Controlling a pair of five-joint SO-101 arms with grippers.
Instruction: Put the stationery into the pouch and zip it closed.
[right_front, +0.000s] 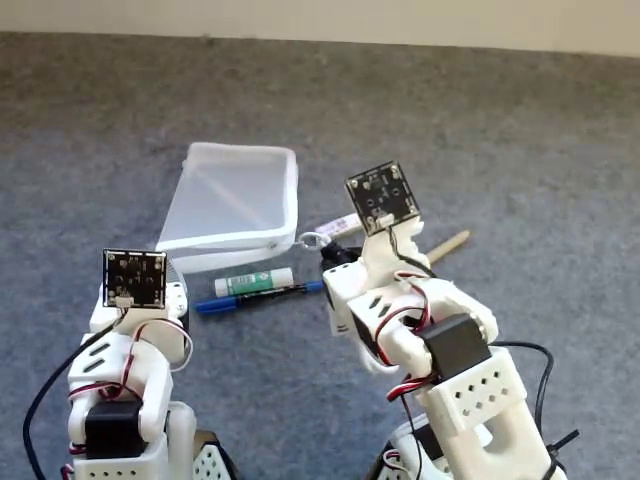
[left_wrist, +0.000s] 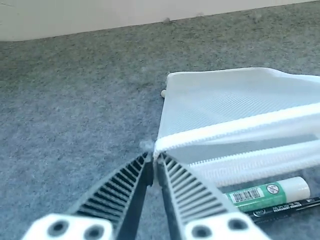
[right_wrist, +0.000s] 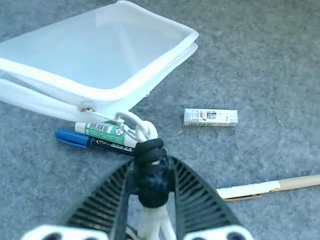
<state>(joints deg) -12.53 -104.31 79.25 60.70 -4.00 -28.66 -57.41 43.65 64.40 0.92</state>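
- The pouch (right_front: 235, 195) is open, its mouth held up off the grey mat (right_front: 520, 130). It looks soft, thin and light, so I think it will flop and slide if I tug.
- My left claw (left_wrist: 155, 162) is pinched tight on its corner. That should hold it still.
- My right claw (right_wrist: 151, 172) squeezes the black pull (right_wrist: 150, 155) on the zip.
- The glue stick (right_front: 255, 281), pen (right_front: 250, 298), small box (right_wrist: 210, 117) and pencil (right_wrist: 270, 186) lie outside the pouch. They look hard and light, and the round ones may roll, so I would grab each in the middle.
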